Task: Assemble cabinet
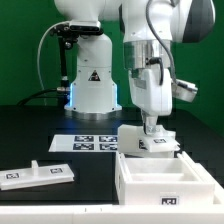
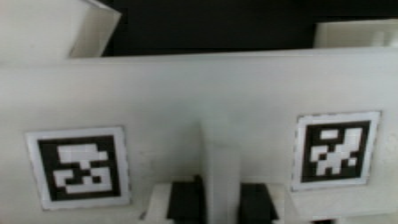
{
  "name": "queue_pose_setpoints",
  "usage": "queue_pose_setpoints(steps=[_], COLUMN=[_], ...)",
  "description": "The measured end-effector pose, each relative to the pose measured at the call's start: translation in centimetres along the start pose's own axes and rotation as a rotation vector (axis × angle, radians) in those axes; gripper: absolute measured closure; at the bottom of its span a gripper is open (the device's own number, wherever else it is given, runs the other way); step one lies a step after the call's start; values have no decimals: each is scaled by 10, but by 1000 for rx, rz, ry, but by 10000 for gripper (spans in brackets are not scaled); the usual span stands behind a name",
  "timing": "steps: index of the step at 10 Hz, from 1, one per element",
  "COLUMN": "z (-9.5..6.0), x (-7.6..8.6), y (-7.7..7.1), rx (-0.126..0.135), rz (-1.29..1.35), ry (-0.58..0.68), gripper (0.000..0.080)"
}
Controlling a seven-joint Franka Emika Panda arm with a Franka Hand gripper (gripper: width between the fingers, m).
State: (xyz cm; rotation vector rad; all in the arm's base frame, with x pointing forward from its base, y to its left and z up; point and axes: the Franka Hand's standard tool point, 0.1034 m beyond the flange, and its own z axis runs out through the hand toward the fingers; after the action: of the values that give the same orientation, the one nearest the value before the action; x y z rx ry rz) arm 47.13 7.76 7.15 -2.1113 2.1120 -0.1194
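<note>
The cabinet lies in separate white tagged parts. In the exterior view, an open white box (image 1: 165,188) stands at the front right, and a smaller white panel piece (image 1: 150,146) with two tags is held up behind it. My gripper (image 1: 152,130) already holds that piece. In the wrist view the panel (image 2: 196,100) fills the picture, with one tag (image 2: 80,165) on each side of a thin raised rib (image 2: 214,150). The gripper (image 2: 226,203) is shut on this rib, its dark fingers (image 2: 178,203) pressed against both sides.
A flat white cabinet panel (image 1: 35,175) with tags lies at the exterior view's front left. The marker board (image 1: 95,142) lies on the black table behind the box. The white robot base (image 1: 93,85) stands at the back.
</note>
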Motion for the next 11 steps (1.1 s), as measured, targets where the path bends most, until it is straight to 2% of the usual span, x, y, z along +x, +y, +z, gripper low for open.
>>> queue_pose_setpoints(steps=[2, 4, 6, 7, 8, 9, 10, 11], z=[-1, -1, 0, 0, 2, 7, 10, 9], x=[1, 13, 6, 9, 1, -16, -25, -24], y=[-3, -4, -2, -2, -1, 4, 8, 8], rx=[1, -4, -7, -5, 8, 13, -9, -5], rz=[-16, 27, 42, 58, 135, 151, 126, 117], ry=[-3, -17, -20, -22, -9, 4, 8, 14], gripper=[735, 735, 735, 735, 735, 735, 735, 735])
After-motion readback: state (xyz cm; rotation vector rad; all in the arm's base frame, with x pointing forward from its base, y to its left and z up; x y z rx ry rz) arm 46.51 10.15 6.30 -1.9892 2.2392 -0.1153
